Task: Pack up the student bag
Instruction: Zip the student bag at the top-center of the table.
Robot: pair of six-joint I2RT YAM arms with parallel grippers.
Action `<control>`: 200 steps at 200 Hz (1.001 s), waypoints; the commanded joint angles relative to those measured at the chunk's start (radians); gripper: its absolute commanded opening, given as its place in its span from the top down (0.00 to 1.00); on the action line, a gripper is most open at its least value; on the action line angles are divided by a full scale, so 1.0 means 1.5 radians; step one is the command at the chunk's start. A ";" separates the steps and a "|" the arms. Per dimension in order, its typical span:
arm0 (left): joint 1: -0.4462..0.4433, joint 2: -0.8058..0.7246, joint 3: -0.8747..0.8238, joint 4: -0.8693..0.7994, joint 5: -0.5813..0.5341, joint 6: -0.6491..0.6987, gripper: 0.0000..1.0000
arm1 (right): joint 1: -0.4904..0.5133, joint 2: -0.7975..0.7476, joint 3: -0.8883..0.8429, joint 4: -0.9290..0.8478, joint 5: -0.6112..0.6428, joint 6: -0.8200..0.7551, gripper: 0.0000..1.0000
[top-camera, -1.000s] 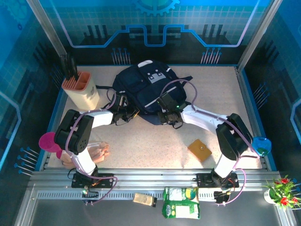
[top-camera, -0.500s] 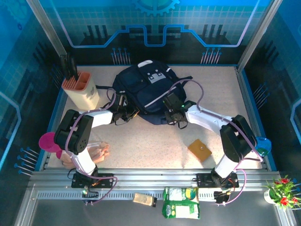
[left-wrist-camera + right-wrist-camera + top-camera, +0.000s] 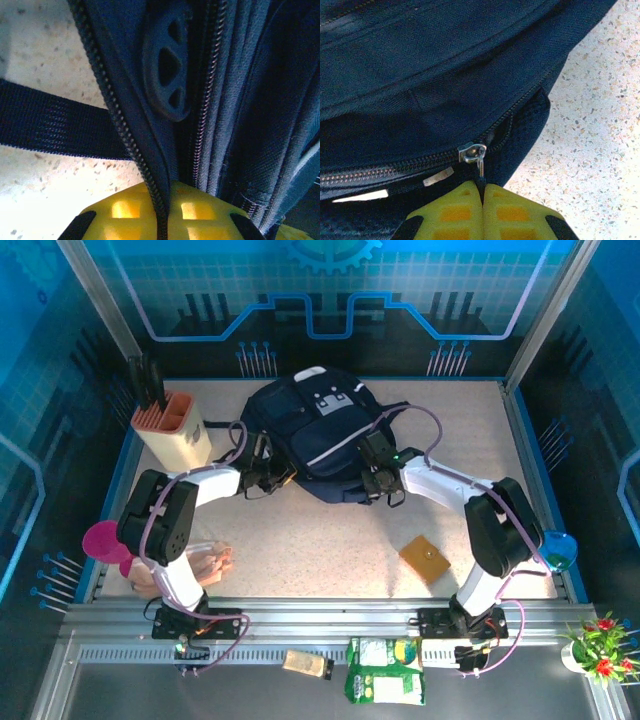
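Observation:
The student bag [image 3: 300,425] lies at the back middle of the table, dark navy with white piping and a grey-white patch. My left gripper [image 3: 268,476] is at its near left edge. In the left wrist view the yellow fingers [image 3: 125,210] are shut on the bag's zipper-edged fabric [image 3: 150,150], with a black strap [image 3: 45,120] beside it. My right gripper [image 3: 374,480] is at the bag's near right edge. In the right wrist view its fingers [image 3: 455,207] are shut on the pull tab under the metal zipper slider [image 3: 472,151].
A beige holder [image 3: 172,430] with dark handles stands back left. A pink cup [image 3: 104,540] and a peach item [image 3: 208,560] lie near left. A brown square pouch [image 3: 425,557] lies near right, and a blue cup [image 3: 556,546] sits at the right edge. Green packets [image 3: 385,670] lie on the front rail.
The right gripper has slid to the right along the bag's near edge and closed fully on the zipper pull. The left arm has hardly moved.

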 commanded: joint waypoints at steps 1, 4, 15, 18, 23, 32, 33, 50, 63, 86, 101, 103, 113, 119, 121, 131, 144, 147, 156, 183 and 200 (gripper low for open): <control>0.015 0.024 0.064 -0.019 -0.009 0.056 0.94 | 0.019 -0.052 -0.030 0.025 -0.063 -0.035 1.00; 0.015 0.026 0.070 -0.024 -0.010 0.060 0.93 | 0.023 -0.057 -0.034 0.029 -0.074 -0.038 1.00; 0.022 0.033 0.084 -0.036 -0.018 0.071 0.89 | 0.041 -0.074 -0.046 0.045 -0.106 -0.043 1.00; 0.024 0.035 0.086 -0.039 -0.019 0.073 0.88 | 0.045 -0.078 -0.049 0.048 -0.114 -0.043 1.00; 0.028 0.036 0.090 -0.043 -0.022 0.077 0.86 | 0.054 -0.083 -0.051 0.052 -0.126 -0.043 1.00; 0.035 0.034 0.093 -0.053 -0.029 0.082 0.82 | 0.067 -0.092 -0.054 0.062 -0.149 -0.039 1.00; 0.037 0.033 0.093 -0.055 -0.029 0.083 0.81 | 0.069 -0.092 -0.054 0.064 -0.151 -0.038 1.00; 0.057 0.021 0.091 -0.080 -0.031 0.097 0.69 | 0.094 -0.095 -0.053 0.097 -0.204 -0.014 1.00; 0.074 -0.001 0.083 -0.105 -0.036 0.107 0.59 | 0.115 -0.085 -0.039 0.119 -0.231 0.002 1.00; 0.099 -0.060 0.056 -0.158 -0.058 0.119 0.47 | 0.148 -0.049 0.002 0.142 -0.254 0.021 1.00; 0.108 -0.103 0.036 -0.197 -0.078 0.119 0.41 | 0.167 -0.019 0.034 0.148 -0.262 0.027 1.00; 0.108 -0.108 0.033 -0.200 -0.080 0.118 0.40 | 0.168 -0.016 0.040 0.147 -0.264 0.028 1.00; 0.108 -0.136 0.020 -0.219 -0.083 0.113 0.37 | 0.180 0.005 0.061 0.146 -0.271 0.028 1.00; 0.108 -0.149 0.012 -0.227 -0.078 0.104 0.37 | 0.186 0.017 0.074 0.146 -0.275 0.027 1.00; 0.108 -0.153 0.009 -0.230 -0.077 0.102 0.36 | 0.188 0.020 0.077 0.147 -0.277 0.027 1.00; 0.107 -0.168 -0.002 -0.239 -0.065 0.083 0.36 | 0.199 0.038 0.095 0.144 -0.280 0.024 1.00; 0.104 -0.180 -0.019 -0.241 -0.042 0.052 0.35 | 0.207 0.052 0.109 0.142 -0.283 0.023 1.00; 0.102 -0.182 -0.022 -0.239 -0.035 0.045 0.35 | 0.209 0.056 0.111 0.142 -0.284 0.023 1.00; 0.093 -0.186 -0.033 -0.231 -0.021 0.025 0.35 | 0.212 0.060 0.114 0.141 -0.282 0.023 1.00; 0.062 -0.176 -0.050 -0.209 -0.022 -0.012 0.37 | 0.217 0.065 0.114 0.134 -0.277 0.025 1.00; 0.052 -0.157 -0.050 -0.200 -0.034 -0.019 0.40 | 0.219 0.065 0.110 0.126 -0.270 0.026 1.00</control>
